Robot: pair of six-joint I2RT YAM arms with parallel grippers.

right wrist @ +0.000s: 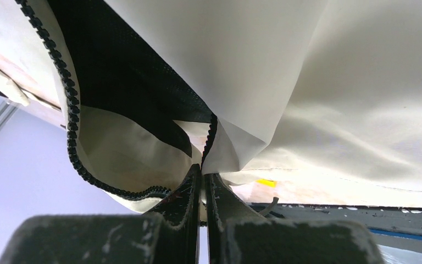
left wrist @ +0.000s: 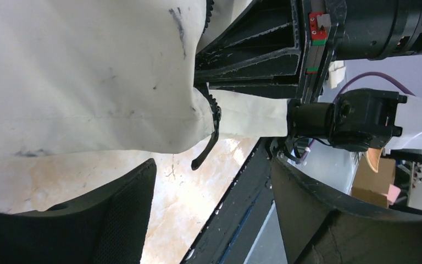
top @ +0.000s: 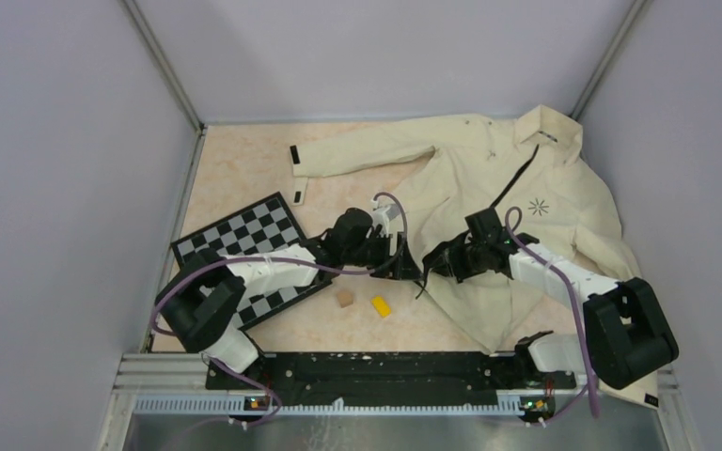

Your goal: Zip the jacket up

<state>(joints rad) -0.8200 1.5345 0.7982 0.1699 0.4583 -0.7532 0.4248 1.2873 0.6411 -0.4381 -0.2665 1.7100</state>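
Clamped black fingers of the right gripper (right wrist: 202,179) fill the foot of its wrist view. The jaws are pressed together on a fold of the large cream long-sleeved fabric jacket (top: 564,225), just where a dark toothed zipper strip (right wrist: 211,135) runs down into them, so that hand is clenched on the jacket's front edge near the hem. The left gripper (left wrist: 213,162) stands released and holds nothing. Its wide-set fingers sit at 7 and 5 o'clock of its own view, and the loose dark zipper end (left wrist: 211,137) hangs between them from a hem corner, apparently untouched. From above, the jacket lies spread over the pale marbled table (top: 244,169) from 12 round to 4 o'clock, with the collar at 1 o'clock and the hem towards the middle. There the two grippers meet, the left at 9 o'clock of the right. The step in hand looks like mating the two zipper bottoms. To do it well, the left should close low on that dangling end, close to its tip. The right should hold its side taut and flat so both strips lie parallel before they are brought together.
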